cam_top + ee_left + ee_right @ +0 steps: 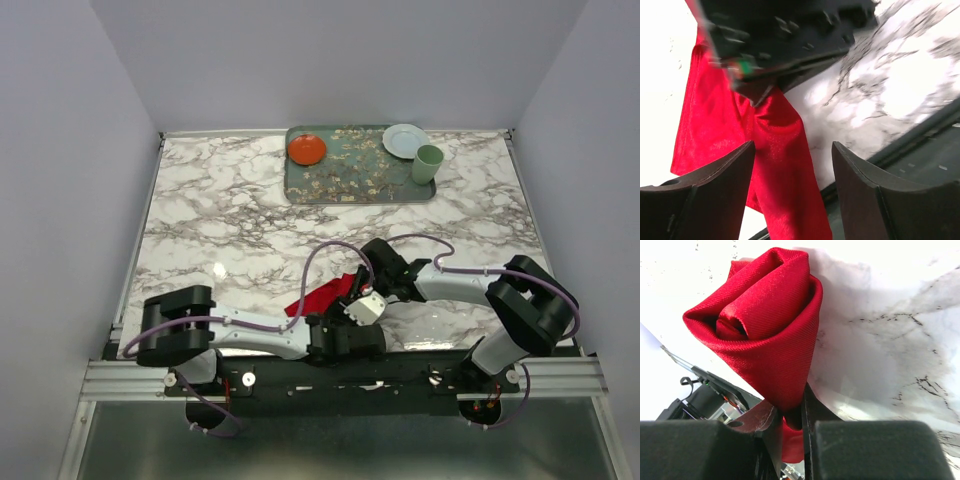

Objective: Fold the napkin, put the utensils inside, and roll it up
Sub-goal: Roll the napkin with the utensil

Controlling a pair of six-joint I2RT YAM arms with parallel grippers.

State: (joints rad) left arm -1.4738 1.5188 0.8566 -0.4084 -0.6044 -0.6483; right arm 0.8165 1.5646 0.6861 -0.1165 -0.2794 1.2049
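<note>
The red napkin (322, 297) lies rolled near the table's front edge, between my two grippers. In the right wrist view it is a rolled bundle (765, 320), and my right gripper (790, 412) is shut on its near end. My left gripper (792, 155) is open, its fingers (715, 185) wide apart, with a red fold of the napkin (775, 165) lying between them, apart from both fingers. In the top view the left gripper (345, 335) sits just in front of the napkin and the right gripper (372, 290) at its right. The utensils are hidden.
A green patterned tray (355, 185) stands at the back with an orange-red plate (307, 150), a white plate (405, 140) and a pale green cup (428, 163). The black rail at the table's front edge (920, 135) runs just in front of the napkin.
</note>
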